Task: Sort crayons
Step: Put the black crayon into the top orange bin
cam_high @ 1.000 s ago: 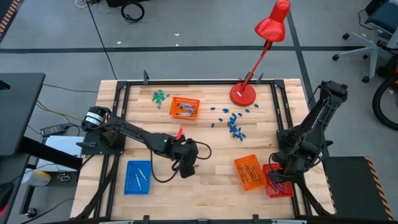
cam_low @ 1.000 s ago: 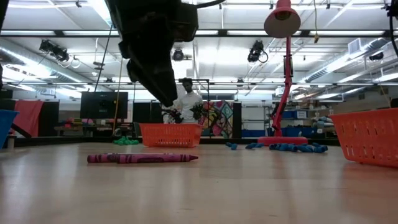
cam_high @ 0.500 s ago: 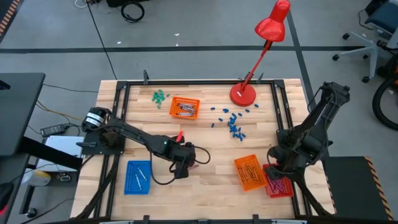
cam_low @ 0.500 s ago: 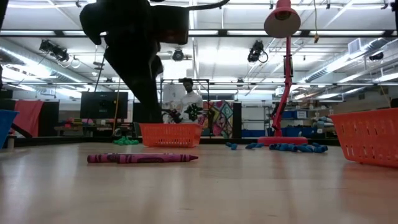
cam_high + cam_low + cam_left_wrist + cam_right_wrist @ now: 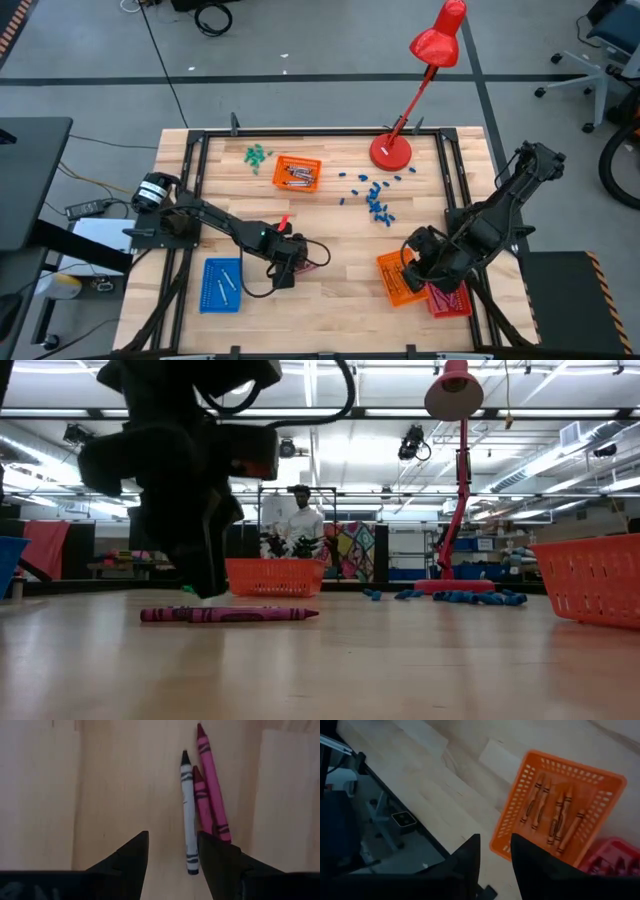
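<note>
Three crayons lie side by side flat on the wooden table: a grey-white one [image 5: 188, 815] and two magenta ones [image 5: 211, 785]. In the low view they show as a magenta line [image 5: 228, 615]. My left gripper [image 5: 172, 855] hangs open just above the table beside them, pointing steeply down, with the grey-white crayon's near end between the fingers, close to the right one. In the high view the arm partly hides them. My right gripper [image 5: 496, 852] is open with nothing in it, over the near right orange tray [image 5: 560, 815], which holds several orange crayons.
A red tray [image 5: 450, 300] with crayons stands against the orange tray [image 5: 398, 278]. A blue tray [image 5: 222, 284] is near left, another orange tray [image 5: 297, 173] far back. Blue pieces [image 5: 377, 203], green pieces [image 5: 258, 155] and a red lamp [image 5: 392, 150] occupy the far side. A person stands beyond the table.
My left gripper has sunk toward the crayons on the table and shifted a little toward the left edge, rolling slightly. My right gripper has risen from the red tray and swung toward the table's left, over the orange tray, turning as it went.
</note>
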